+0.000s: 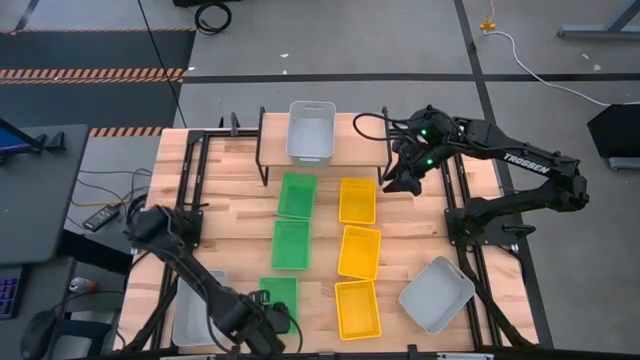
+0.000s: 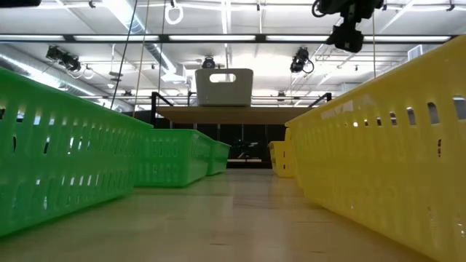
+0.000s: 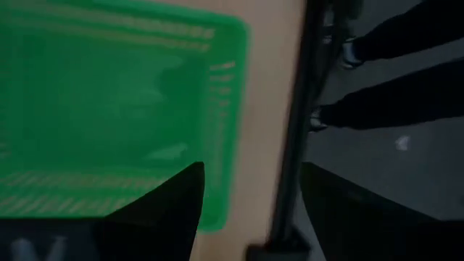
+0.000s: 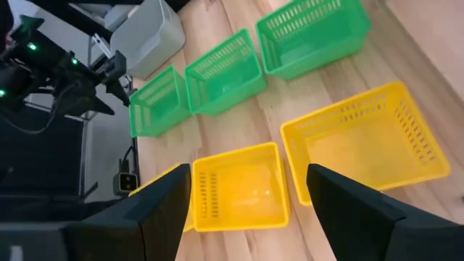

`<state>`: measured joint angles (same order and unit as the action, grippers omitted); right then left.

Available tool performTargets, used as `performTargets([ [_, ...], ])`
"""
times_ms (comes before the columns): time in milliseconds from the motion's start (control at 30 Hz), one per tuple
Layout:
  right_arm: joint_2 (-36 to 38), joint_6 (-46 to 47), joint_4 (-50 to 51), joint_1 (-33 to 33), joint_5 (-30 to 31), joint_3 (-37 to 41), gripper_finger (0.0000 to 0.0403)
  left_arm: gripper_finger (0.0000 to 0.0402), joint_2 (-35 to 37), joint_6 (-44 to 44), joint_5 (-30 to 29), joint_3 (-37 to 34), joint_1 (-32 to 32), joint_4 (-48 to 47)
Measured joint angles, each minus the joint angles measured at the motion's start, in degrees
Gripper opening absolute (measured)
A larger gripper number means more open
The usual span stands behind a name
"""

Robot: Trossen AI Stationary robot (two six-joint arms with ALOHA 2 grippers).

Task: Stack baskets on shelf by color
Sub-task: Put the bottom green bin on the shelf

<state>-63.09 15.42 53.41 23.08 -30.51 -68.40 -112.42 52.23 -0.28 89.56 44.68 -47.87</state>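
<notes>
Lighting's bright and even in the overhead shot, soft shadows only, like the faint one beside the grey basket [image 1: 436, 293] near the right. Table-level camera looks straight into ceiling strip lights [image 2: 240, 38], so there's glare up top and the shelf [image 2: 240, 113] underside goes dark. The near green basket [image 2: 58, 145] and yellow basket [image 2: 393, 145] loom huge and soft. Left wrist camera is heavily blurred, its green basket [image 3: 109, 109] just a smear. Right wrist view is crisp and warm on the yellow basket [image 4: 362, 145].
</notes>
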Motion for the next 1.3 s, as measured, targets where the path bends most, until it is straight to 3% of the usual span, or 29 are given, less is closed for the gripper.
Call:
performTargets([
  [133,0.0,0.0,0.9,-0.4,0.0,0.0,0.0280,0.0233,-1.9,0.6,0.5,0.0,0.0,3.0],
  [333,0.0,-0.1,0.9,-0.4,0.0,0.0,0.0280,0.0205,-3.6,1.6,-0.1,0.0,-0.8,-3.5],
  [433,0.0,-0.1,0.9,-0.4,0.0,0.0,0.0279,0.0152,-3.9,1.6,0.1,0.0,-1.1,-5.0],
  [600,0.0,-0.8,0.8,-0.4,0.7,0.0,0.0279,0.0021,-3.5,2.9,3.6,0.0,-1.8,-4.7],
  [800,0.0,-1.0,0.8,-0.4,1.1,0.0,0.0279,0.0016,-3.1,4.2,3.1,6.7,-1.9,-13.2],
  [1167,0.0,-0.5,-0.1,-0.4,2.5,0.0,0.0279,0.0014,-3.0,3.7,-7.9,26.9,-2.8,-41.6],
  [1300,0.0,-0.4,-2.0,-0.4,2.6,0.0,0.0279,0.0014,-1.6,2.5,-11.7,31.3,-4.2,-41.6],
])
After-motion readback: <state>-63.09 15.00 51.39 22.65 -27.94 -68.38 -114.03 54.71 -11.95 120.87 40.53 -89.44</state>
